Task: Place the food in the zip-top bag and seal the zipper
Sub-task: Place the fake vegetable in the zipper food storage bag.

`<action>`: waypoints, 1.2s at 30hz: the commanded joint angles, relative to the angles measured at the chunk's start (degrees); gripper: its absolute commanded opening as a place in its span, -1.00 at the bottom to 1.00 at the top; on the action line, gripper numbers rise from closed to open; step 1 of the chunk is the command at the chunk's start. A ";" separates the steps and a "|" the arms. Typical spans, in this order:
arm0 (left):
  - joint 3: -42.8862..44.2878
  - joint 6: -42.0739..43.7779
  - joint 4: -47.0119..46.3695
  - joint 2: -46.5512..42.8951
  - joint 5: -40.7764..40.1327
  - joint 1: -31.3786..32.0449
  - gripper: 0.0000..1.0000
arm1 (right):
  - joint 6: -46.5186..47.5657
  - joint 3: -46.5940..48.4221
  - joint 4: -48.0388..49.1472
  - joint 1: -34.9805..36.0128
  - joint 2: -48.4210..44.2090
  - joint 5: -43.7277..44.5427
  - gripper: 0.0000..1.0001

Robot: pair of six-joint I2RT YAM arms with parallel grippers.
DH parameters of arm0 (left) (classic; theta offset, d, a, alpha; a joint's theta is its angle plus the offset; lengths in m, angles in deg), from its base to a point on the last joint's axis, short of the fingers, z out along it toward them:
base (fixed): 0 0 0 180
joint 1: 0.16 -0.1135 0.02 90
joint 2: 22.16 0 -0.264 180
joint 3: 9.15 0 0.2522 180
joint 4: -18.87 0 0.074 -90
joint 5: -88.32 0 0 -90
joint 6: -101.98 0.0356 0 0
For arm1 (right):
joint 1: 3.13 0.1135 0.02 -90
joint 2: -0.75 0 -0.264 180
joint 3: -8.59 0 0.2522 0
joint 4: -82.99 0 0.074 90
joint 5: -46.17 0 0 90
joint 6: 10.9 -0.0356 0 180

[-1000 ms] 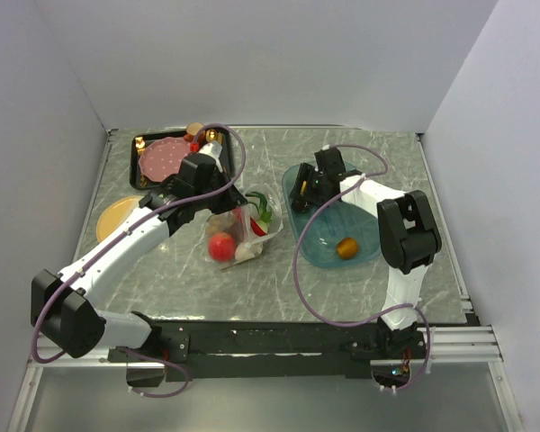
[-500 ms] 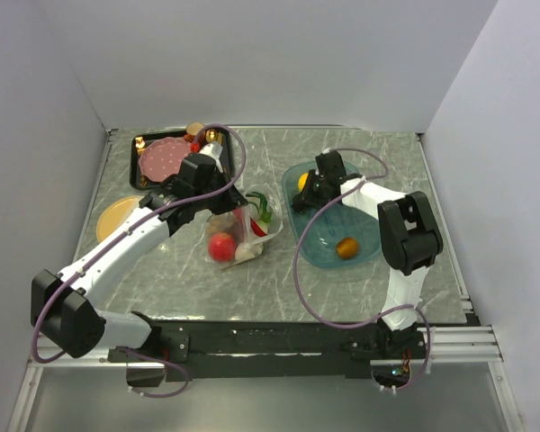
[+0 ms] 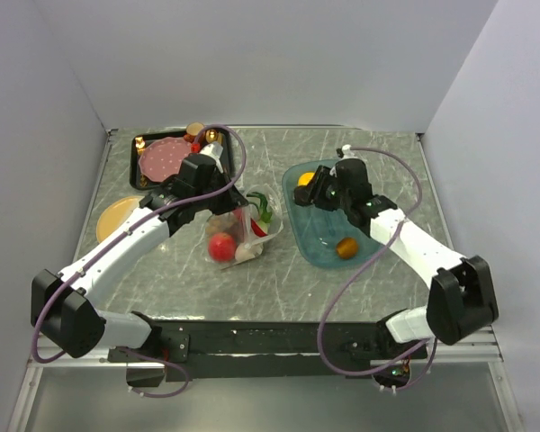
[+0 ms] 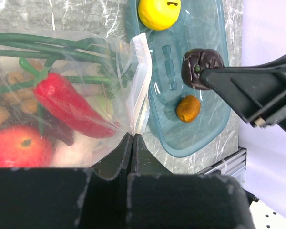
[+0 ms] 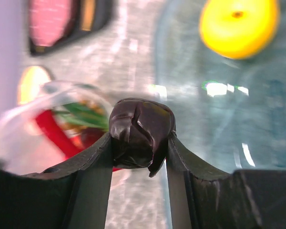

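- The right pincer [image 5: 140, 143] was low in the far corner of the teal tray [image 3: 319, 245] a second ago. It has since risen, and its arm has swung so the elbow now lies out to the right.
- It came up loaded. Its jaws stand part closed around a dark wrinkled piece [image 4: 202, 67], one finger on each side. The right wrist view is blurred, so whether this is a nut or a dried fruit is hard to say.
- With the pincer out of that corner, the yellow fruit [image 4: 159, 12] shows uncovered in the tray. The orange fruit [image 4: 188, 109] lies nearer the arms, in the same tray.
- The left pincer [image 4: 133, 141] has not shifted. Its jaws are pressed fully together on the mouth edge of the zip-top bag [image 3: 245, 225], right by the whitish zipper [image 4: 140, 86], holding the bag's mouth up off the bench [image 3: 378, 148].
- The bag sits just left of the tray with its mouth turned toward it. Inside it are a red apple [image 4: 19, 148], a red chili [image 4: 66, 100] and green leaves [image 4: 47, 45].
- For the task, this looks like the carry stage of one more load, with the dark piece lifted and the bag mouth beside it.
- Two fruits wait in the tray, and the zipper is unsealed, so sealing is some way off.
- No brand, label or writing can be read on the bag, the tray or the arms.
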 commanded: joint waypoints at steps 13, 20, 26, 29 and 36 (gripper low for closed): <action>0.59 -0.65 -3.54 -0.51 2.74 -0.17 -0.99 | -6.46 12.77 4.66 16.46 20.54 -5.20 -0.60; -0.64 -1.35 -3.98 -1.04 2.92 -0.17 -0.99 | -3.21 11.92 2.90 16.29 18.37 -2.06 0.42; -0.29 -1.18 -3.90 -1.04 1.69 -0.17 -0.99 | -1.28 6.03 3.42 16.20 8.26 2.52 0.74; -0.12 -1.09 -3.55 -0.95 1.42 -0.17 -0.99 | -0.84 5.05 1.85 16.20 4.66 4.80 0.73; -0.82 -0.83 -3.11 -2.00 0.90 -0.17 -0.99 | 0.47 4.61 -4.22 7.60 2.45 9.29 0.86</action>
